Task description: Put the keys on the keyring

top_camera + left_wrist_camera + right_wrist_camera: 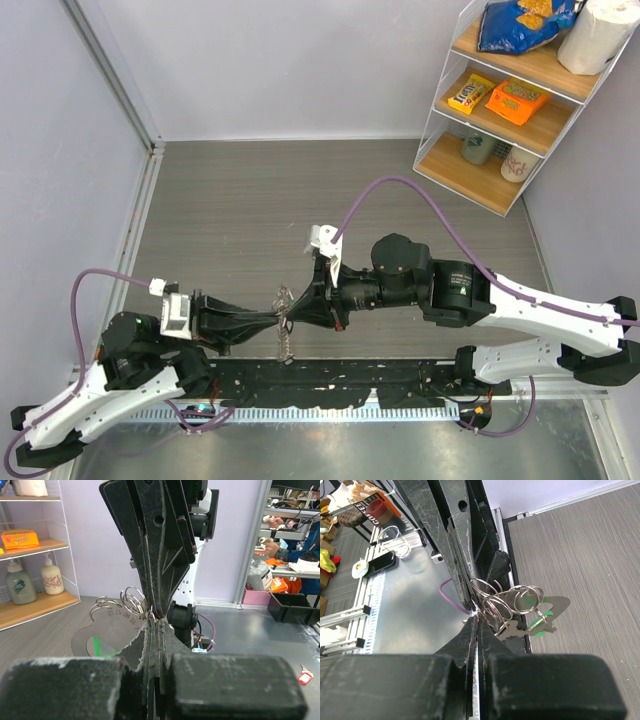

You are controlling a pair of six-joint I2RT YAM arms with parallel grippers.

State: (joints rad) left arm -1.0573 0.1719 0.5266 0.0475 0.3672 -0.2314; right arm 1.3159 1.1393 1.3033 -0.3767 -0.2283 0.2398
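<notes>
My two grippers meet tip to tip above the near middle of the table. The left gripper (pixel 272 320) and the right gripper (pixel 298 312) both have their jaws shut on a cluster of silver wire rings, the keyring (pixel 285 300). A chain-like strip (pixel 285 345) hangs below it. In the left wrist view the rings (pixel 125 601) sit at my fingertips (pixel 150 630), beside a flat silver plate with a green mark (pixel 100 642). In the right wrist view the rings (pixel 506 600) carry a small silver key (pixel 520 629) and a green-marked piece (pixel 540 621). No black-headed key shows.
A wire and wood shelf (pixel 470 180) with snack packs, bottles and a paper roll stands at the back right. Grey walls close the left and back. A purple cable (pixel 450 235) loops over the right arm. A small red tag (pixel 305 676) lies on the metal surface.
</notes>
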